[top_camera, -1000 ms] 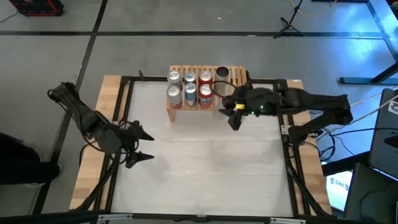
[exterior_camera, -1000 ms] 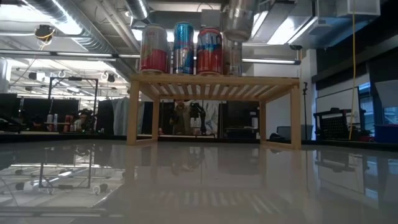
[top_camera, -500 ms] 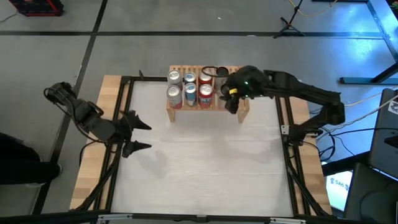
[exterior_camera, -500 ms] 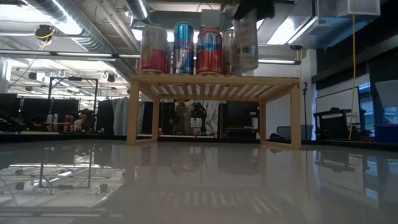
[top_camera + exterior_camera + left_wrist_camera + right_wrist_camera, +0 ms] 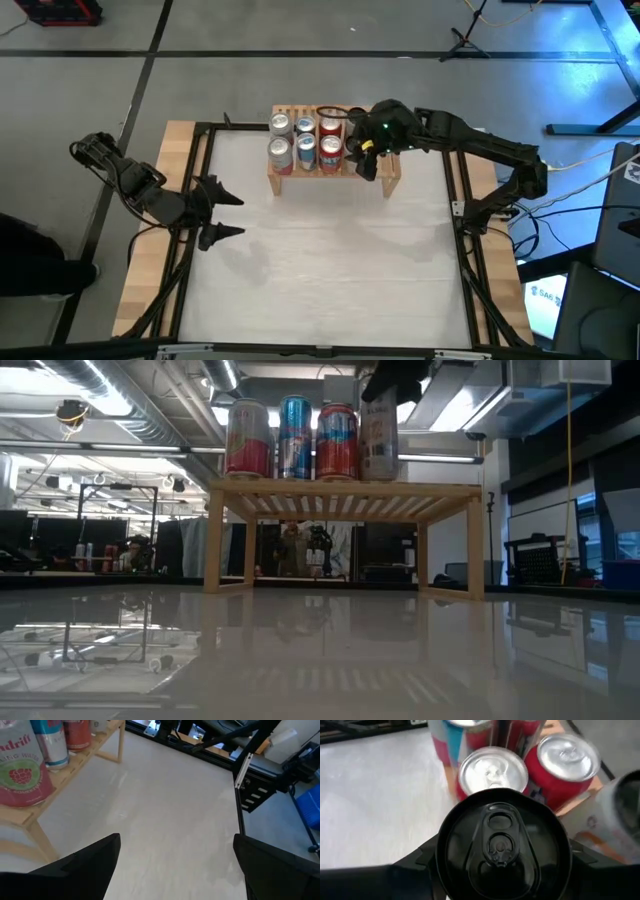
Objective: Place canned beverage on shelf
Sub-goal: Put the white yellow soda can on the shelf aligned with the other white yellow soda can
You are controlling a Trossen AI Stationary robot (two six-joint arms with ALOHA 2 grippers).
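White table [image 5: 320, 260] carrying a light-wood slatted shelf [image 5: 345, 496] at its far edge, upright cans [image 5: 292, 438] on the shelf

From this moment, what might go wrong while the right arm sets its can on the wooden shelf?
1. The right gripper holds a black-topped can close beside the red can; a small sideways drift may knock that row over.
2. In the low view the held can seems at the slatted shelf top; whether it rests flat cannot be told, so releasing now may tip it.
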